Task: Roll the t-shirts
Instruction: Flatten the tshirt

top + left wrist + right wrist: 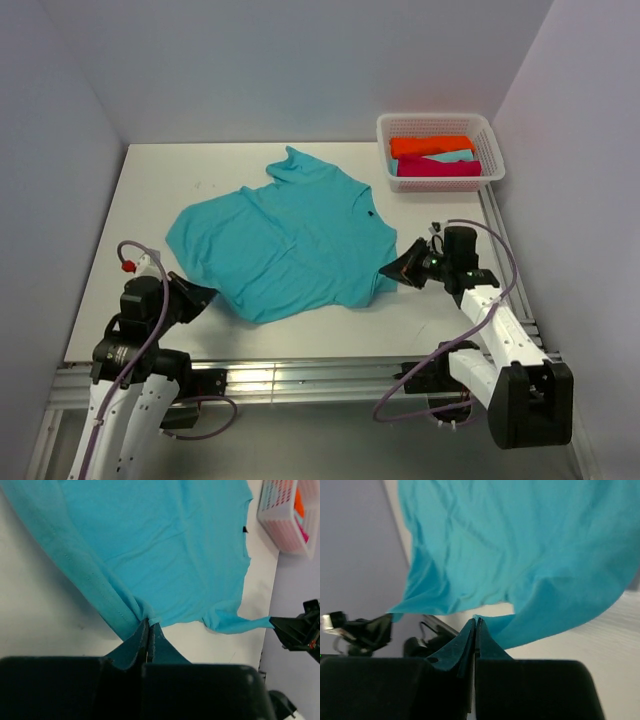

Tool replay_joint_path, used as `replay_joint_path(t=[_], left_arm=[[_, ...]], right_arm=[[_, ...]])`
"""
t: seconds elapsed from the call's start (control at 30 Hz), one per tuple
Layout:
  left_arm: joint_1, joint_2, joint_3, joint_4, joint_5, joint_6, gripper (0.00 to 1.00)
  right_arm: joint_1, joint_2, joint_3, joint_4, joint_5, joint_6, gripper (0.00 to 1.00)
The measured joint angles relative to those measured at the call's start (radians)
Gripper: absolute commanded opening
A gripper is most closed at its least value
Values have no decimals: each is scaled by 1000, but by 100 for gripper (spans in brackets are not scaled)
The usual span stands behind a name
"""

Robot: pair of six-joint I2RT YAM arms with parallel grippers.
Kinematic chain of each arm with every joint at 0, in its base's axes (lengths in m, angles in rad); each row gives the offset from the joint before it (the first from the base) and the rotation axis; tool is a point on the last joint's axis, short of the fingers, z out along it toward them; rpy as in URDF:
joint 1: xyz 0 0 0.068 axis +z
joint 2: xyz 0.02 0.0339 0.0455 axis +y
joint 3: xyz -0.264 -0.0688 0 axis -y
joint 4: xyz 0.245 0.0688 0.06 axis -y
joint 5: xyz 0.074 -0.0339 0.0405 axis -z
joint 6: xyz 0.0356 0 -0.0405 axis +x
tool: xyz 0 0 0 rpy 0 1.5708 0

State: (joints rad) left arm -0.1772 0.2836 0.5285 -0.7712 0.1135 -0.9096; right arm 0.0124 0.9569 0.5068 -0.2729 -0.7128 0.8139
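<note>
Spreading across the middle of the white table (150,200) is the teal t-shirt (285,240), lying mostly flat with soft wrinkles; one short sleeve points toward the far wall, the neckline faces the right side, and the stitched hem runs along the left; the cloth rests on the tabletop except at two pinched spots on its near edge.

At the far right corner stands a white mesh basket (484,128), apart from the teal shirt; inside it lie three folded bundles side by side: an orange t-shirt (430,146) farthest back, a pale aqua t-shirt (456,156) showing as a thin strip in the middle, and a magenta t-shirt (438,168) nearest.

The left gripper (205,295) is raised well above the table at the near-left edge of the teal shirt, its jaws pressed together on a gathered fold of the hem (its wrist view shows the cloth bunching right at the fingertips); the right gripper (392,270) is at the near-right corner, jaws likewise clamped tight on a tip of fabric drawn out into a point.

A small dark neck label (369,211) sits just inside the neckline; it is too small for any writing to be read.
</note>
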Motion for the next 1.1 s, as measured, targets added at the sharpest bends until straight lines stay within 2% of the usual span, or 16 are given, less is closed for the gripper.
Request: replay_joint_path(t=[0.17, 0.3, 0.47, 0.63, 1.1], left_arm=[[0, 72, 54, -96, 73, 87, 1], [0, 129, 70, -143, 119, 159, 1], [0, 151, 117, -208, 119, 222, 1], [0, 222, 193, -256, 87, 275, 1], [-37, 726, 294, -269, -1, 300, 1]], right_arm=[[5, -22, -73, -122, 61, -129, 0], [27, -65, -111, -240, 123, -156, 0], [37, -135, -98, -328, 212, -161, 0], [37, -140, -77, -360, 259, -162, 0], [37, 33, 80, -354, 289, -161, 0]])
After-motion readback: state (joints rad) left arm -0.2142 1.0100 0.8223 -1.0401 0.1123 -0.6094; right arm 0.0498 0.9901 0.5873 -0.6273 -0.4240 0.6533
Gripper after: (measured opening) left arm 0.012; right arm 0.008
